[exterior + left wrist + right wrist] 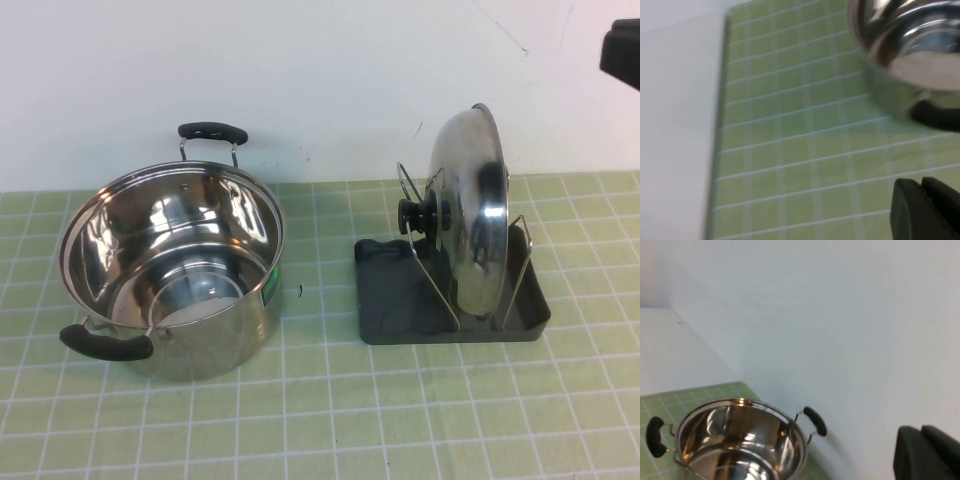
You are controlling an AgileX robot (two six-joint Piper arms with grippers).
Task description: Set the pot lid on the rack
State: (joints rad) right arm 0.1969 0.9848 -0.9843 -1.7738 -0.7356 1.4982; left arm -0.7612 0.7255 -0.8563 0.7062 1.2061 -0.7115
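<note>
High view: pot lid (pixel 470 215) upright in rack (pixel 385 310), well below right end effector (pixel 620 52); left end effector (pixel 927 210) out of view.

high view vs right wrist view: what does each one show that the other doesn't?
Only the high view shows the pot lid standing on edge in the rack, held between its wire loops, with the green gridded mat spread out in front. The right claw appears there only as a dark shape at the top right corner.

Only the right wrist view shows the right claw close up, raised in front of the white wall.

Both show the empty steel pot with its black handles. Neither shows the left claw, which hangs well above the mat near the pot.
</note>
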